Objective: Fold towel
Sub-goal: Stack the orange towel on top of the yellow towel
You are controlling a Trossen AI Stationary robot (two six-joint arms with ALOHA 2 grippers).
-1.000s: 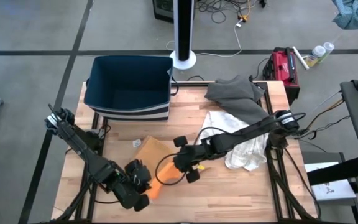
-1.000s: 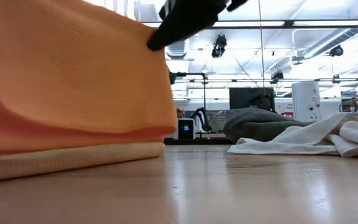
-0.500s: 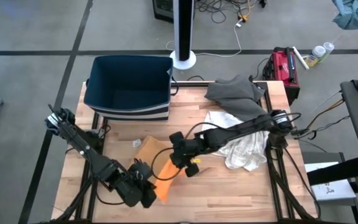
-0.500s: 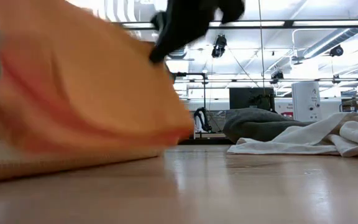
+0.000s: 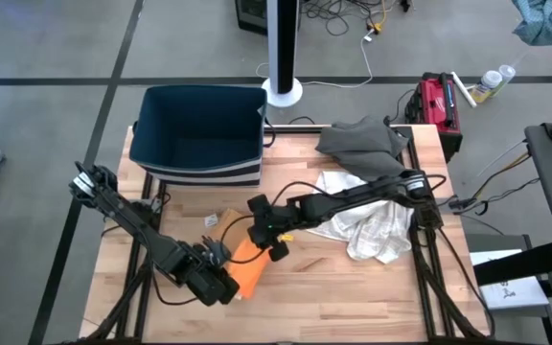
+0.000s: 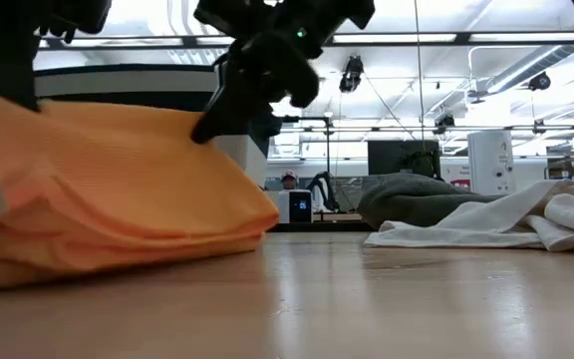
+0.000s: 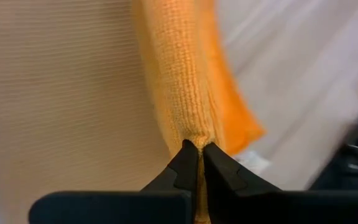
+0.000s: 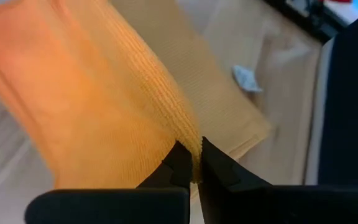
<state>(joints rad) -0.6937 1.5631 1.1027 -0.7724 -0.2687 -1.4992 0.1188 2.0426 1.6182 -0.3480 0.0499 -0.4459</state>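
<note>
We put the fold at midway: orange towel (image 5: 246, 269) sits lower center of the high view, one layer doubled over, not laid flat yet. Left gripper (image 5: 220, 280) is pinched tight on the towel's lower-left edge; right gripper (image 5: 263, 237) is clamped on its upper-right edge. Left to do: lay the layer down, release. Open wood runs lower right; white cloth (image 5: 372, 228), grey cloth (image 5: 364, 146) and blue bin (image 5: 197, 129) crowd right and top.
</note>
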